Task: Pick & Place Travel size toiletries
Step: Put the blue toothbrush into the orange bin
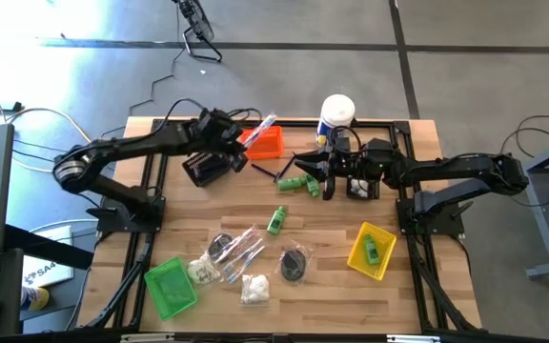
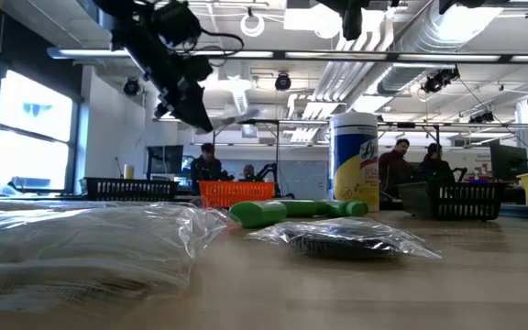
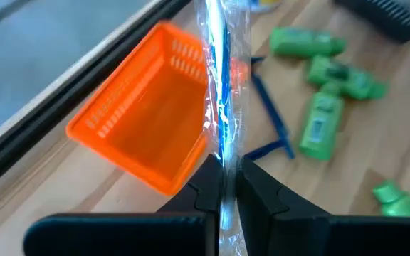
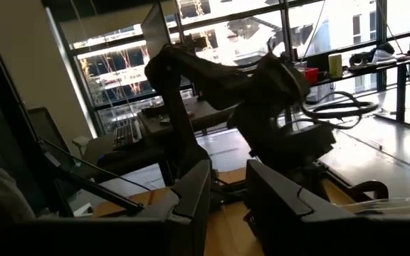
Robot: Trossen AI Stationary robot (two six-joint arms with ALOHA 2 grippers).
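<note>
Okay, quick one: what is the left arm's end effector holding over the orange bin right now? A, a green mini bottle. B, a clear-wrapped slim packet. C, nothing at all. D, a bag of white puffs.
B: in the left wrist view the left end effector is shut on a clear-wrapped slim packet, beside the orange bin.

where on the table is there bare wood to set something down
Free: the strip between the green bottle and the yellow bin, and the front right corner beyond that bin. Crowded: the front left by the green bin and the back around the orange bin.
</note>
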